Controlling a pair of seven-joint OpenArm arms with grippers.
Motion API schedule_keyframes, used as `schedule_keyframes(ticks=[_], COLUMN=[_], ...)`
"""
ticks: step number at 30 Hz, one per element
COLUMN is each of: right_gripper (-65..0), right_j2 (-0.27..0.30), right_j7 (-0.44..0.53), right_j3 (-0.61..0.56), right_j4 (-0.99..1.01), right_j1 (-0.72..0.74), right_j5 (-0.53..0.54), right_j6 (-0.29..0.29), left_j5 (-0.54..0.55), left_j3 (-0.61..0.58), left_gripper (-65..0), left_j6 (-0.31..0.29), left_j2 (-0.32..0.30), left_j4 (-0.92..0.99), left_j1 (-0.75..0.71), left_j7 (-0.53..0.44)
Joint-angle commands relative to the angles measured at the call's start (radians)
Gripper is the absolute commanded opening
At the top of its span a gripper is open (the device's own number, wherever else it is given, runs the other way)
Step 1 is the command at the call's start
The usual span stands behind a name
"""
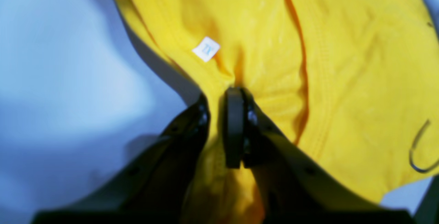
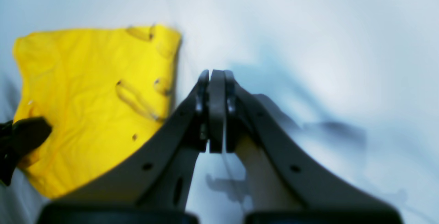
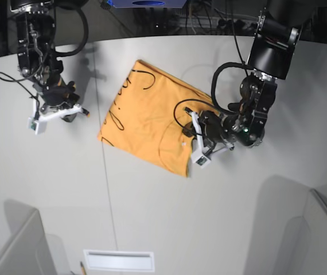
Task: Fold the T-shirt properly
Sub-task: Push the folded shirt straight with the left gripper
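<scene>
The T-shirt (image 3: 146,117) lies on the white table (image 3: 152,206), partly folded into a rough rectangle, with black cursive lettering along its left and far edges. In the left wrist view the T-shirt (image 1: 343,66) fills the middle and right of the frame, with a white size tag (image 1: 206,48) at the collar. My left gripper (image 1: 219,97) is shut on a bunched fold of cloth just below that tag; in the base view my left gripper (image 3: 190,129) is at the shirt's right edge. My right gripper (image 2: 214,76) is shut and empty over bare table, to the right of the T-shirt (image 2: 85,90). In the base view my right gripper (image 3: 70,114) is left of the shirt.
A seam line (image 3: 103,149) runs across the table front to back. A white slot (image 3: 117,260) sits at the front edge. Grey panels stand at the front left (image 3: 14,246) and front right (image 3: 312,235) corners. Cables hang off both arms.
</scene>
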State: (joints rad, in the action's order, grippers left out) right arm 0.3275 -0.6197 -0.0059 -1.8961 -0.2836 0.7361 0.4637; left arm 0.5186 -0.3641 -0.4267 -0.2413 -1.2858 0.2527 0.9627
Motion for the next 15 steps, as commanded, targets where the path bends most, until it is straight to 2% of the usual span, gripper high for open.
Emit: schedule_keyframes(ticks=[1,5,10,15], right_gripper=[-65.0,-65.0,-65.0,-65.0], right_j2=[0.006,-0.006,-0.021,-0.061], right_j7=[0.017,0.017,0.017,0.017], right_j3=[0.03,0.134,0.246,0.307], right_j4=[-0.02,-0.02,-0.02,-0.02], right_j1=[-0.001,-0.055,-0.111,-0.148], right_j5=[0.004,0.004,0.004,0.004], right_j6=[-0.009,-0.009,-0.009,-0.009], left_j5=[-0.082,-0.082,-0.082,-0.082], left_j3=[-0.066,-0.24,-0.39,-0.542], left_gripper=[-65.0,-65.0,-65.0,-65.0], left_j6=[0.002,0.001,0.001,0.001], left_j2=[-0.005,-0.034,-0.06,-0.066], left_j4=[0.015,-0.008,-0.079,-0.122], left_j1=[0.001,0.075,0.145,0.222], left_j7=[0.121,0.121,0.118,0.04])
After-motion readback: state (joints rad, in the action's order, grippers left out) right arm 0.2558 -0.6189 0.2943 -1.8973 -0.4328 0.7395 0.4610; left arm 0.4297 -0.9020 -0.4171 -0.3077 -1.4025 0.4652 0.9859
